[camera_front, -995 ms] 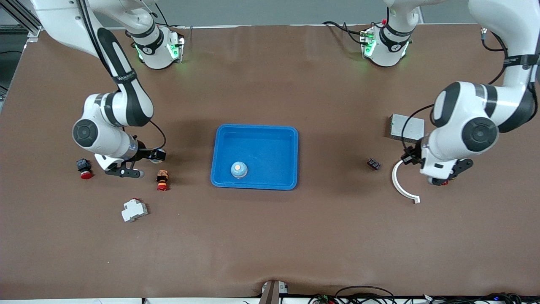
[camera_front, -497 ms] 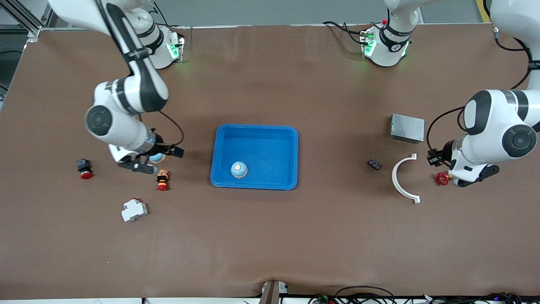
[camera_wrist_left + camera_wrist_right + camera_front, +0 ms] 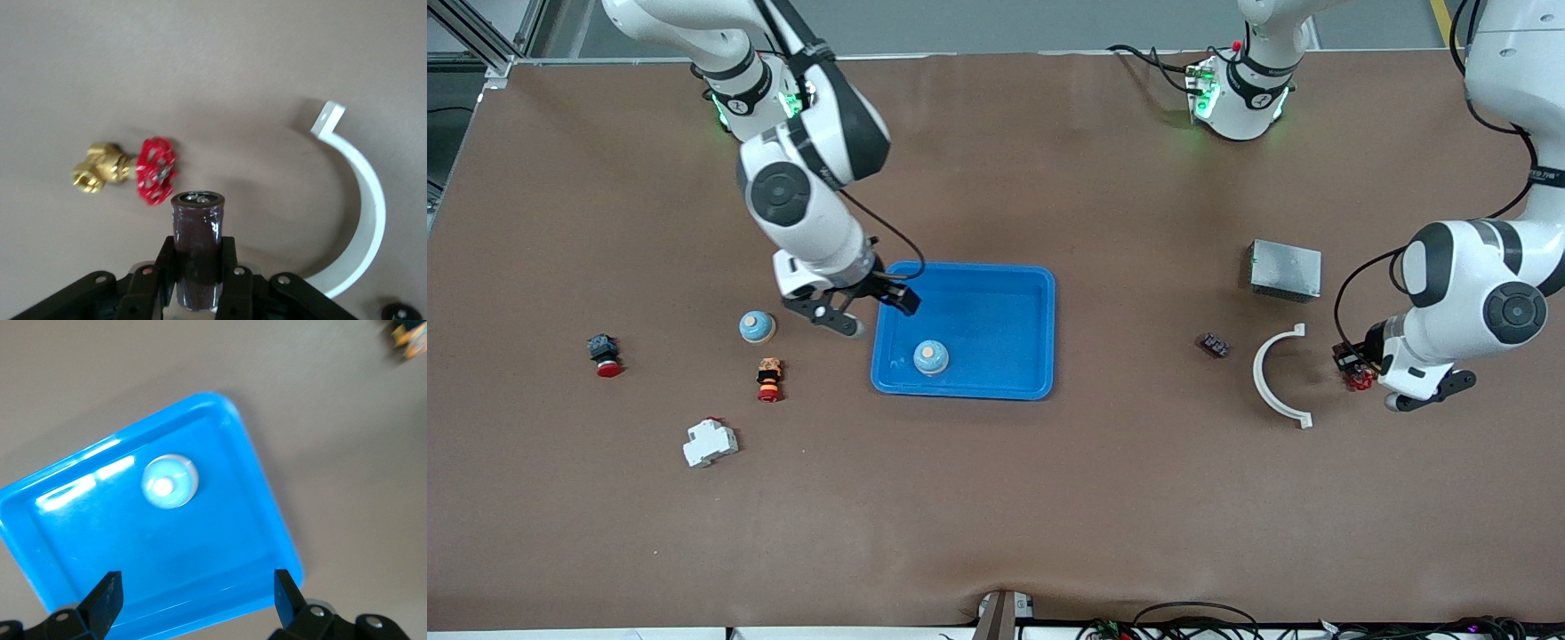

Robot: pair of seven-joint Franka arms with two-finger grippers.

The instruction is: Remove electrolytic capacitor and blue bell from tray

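Note:
A dark cylindrical capacitor (image 3: pixel 197 247) stands upright between the fingers of my left gripper (image 3: pixel 197 263), which is shut on it. That left gripper (image 3: pixel 1371 380) hangs over the table at the left arm's end, beside a red-wheeled brass valve (image 3: pixel 156 170). One light blue bell (image 3: pixel 930 356) sits in the blue tray (image 3: pixel 996 276), and it shows in the right wrist view as a bell (image 3: pixel 169 482) too. Another bell (image 3: pixel 757 326) rests on the table beside the tray, toward the right arm's end. My right gripper (image 3: pixel 879 316) is open and empty over the tray's rim (image 3: pixel 280 540).
A white curved piece (image 3: pixel 1304 419), a small black part (image 3: pixel 1214 345) and a grey metal box (image 3: pixel 1285 268) lie toward the left arm's end. A red push button (image 3: pixel 603 353), an orange-and-red button (image 3: pixel 769 378) and a white breaker (image 3: pixel 710 442) lie toward the right arm's end.
My right gripper has swung from the right arm's end of the table to the tray's rim, uncovering the bell on the table. The left gripper shifted a little with the capacitor.

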